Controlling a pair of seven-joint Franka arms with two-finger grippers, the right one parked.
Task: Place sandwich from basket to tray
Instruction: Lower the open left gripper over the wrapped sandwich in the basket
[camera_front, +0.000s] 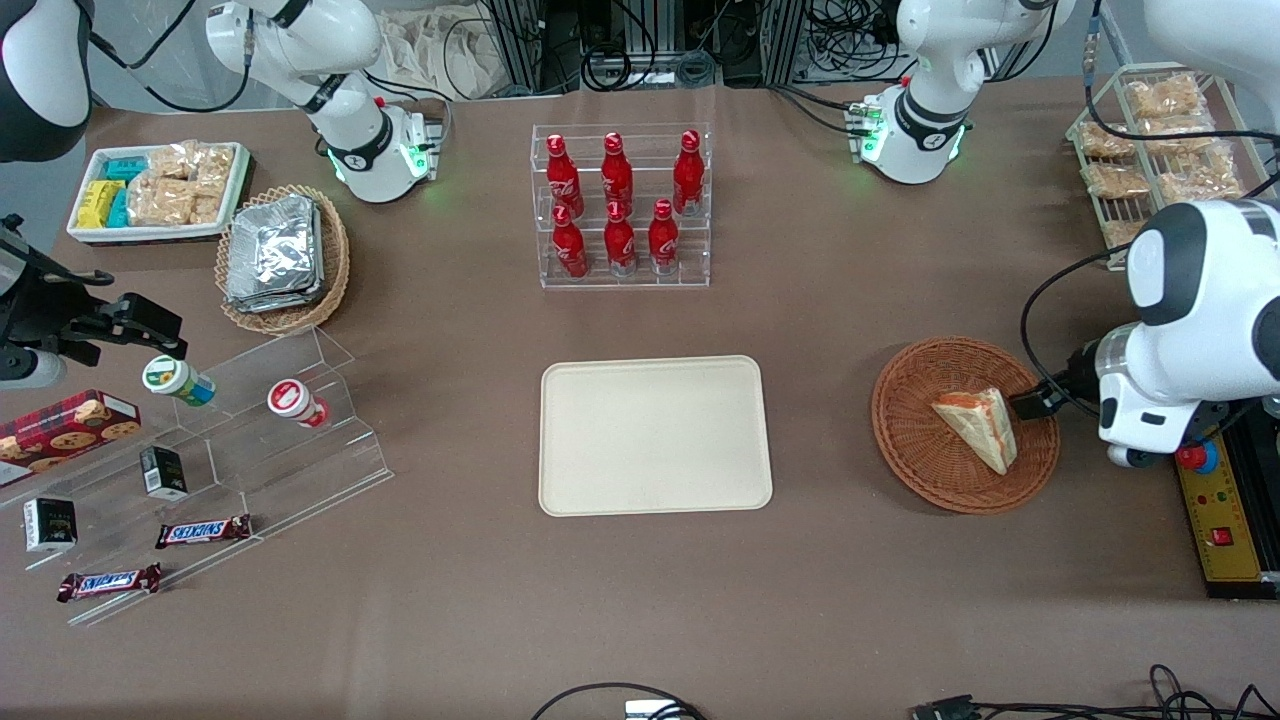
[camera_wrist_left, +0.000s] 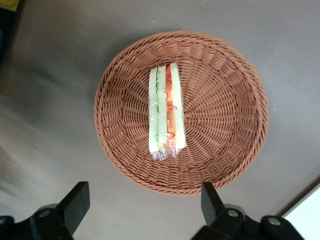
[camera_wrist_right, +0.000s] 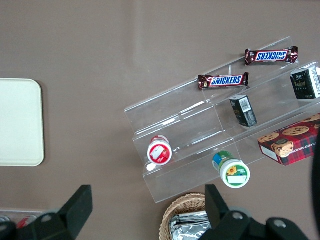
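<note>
The sandwich (camera_front: 980, 425) is a clear-wrapped triangular wedge lying in the reddish-brown wicker basket (camera_front: 905, 440), toward the working arm's end of the table. In the left wrist view the sandwich (camera_wrist_left: 166, 112) shows its white, green and red layers edge-on, near the middle of the basket (camera_wrist_left: 230, 100). My left gripper (camera_front: 1032, 405) hovers over the basket's rim beside the sandwich. It is open and empty (camera_wrist_left: 144, 200), with its fingers wide apart, clear of the sandwich. The cream tray (camera_front: 655, 435) lies bare at the table's middle.
A clear rack of red bottles (camera_front: 622, 205) stands farther from the front camera than the tray. A wire rack of snack packets (camera_front: 1160, 140) and a yellow control box (camera_front: 1225, 510) are near the working arm. A tan basket of foil packets (camera_front: 283, 255) and acrylic snack shelves (camera_front: 200, 450) lie toward the parked arm's end.
</note>
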